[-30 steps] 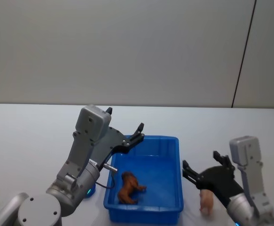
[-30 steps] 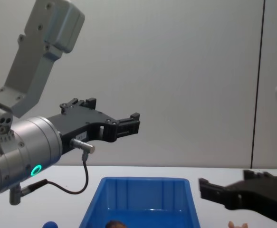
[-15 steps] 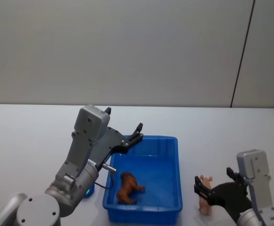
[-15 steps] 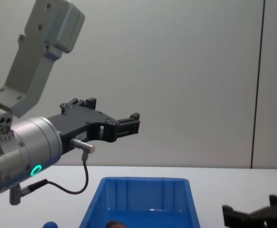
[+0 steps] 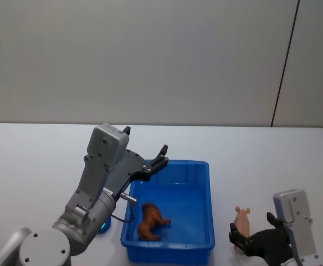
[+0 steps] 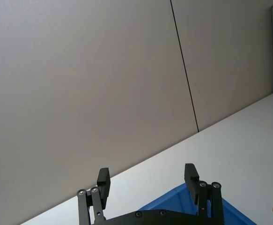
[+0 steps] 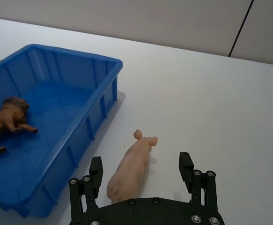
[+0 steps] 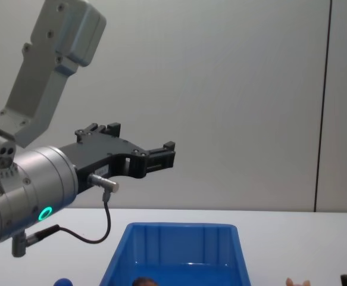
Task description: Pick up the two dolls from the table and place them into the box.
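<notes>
Head view. Plain white desk (image 5: pixel 34 160), bare and matte, runs back to a flat grey wall (image 5: pixel 150 55). One thin dark seam (image 5: pixel 286 61) slants down the wall, off beyond the box's right side. The blue box (image 5: pixel 205 183) sits open on the desk. The shaggy brown doll (image 5: pixel 152 220) lies inside on the box floor, toward its near-left part. The pink pig (image 5: pixel 241 221) is out on the desk, just beside the box's right wall, not touching it. The left end effector (image 5: pixel 147 142) hangs in the air over the box's far-left corner, fingers spread, holding nothing. The right end effector (image 5: pixel 254 235) is low at the near side of the pig, right of the box.

Left wrist view. Left end effector (image 6: pixel 147 172) spread wide with nothing between the fingers. A corner of the box (image 6: pixel 171 205) shows below it, with white desk (image 6: pixel 230 150) and seamed wall beyond.

Right wrist view. Right end effector (image 7: pixel 141 161) wide apart, the pig's (image 7: pixel 129 168) hind half lying between the fingers (image 7: pixel 95 168) with a gap on either side. The pig's snout points away from the end effector. The box (image 7: pixel 101 101) has ribbed walls, brown doll (image 7: pixel 7 119) on its floor.

Chest view. Left end effector (image 8: pixel 138 139) held well above the box (image 8: pixel 179 238). A small blue rounded thing (image 8: pixel 63 281) sits on the desk left of the box; the pig's ears (image 8: pixel 297 281) peek up to the box's right.
</notes>
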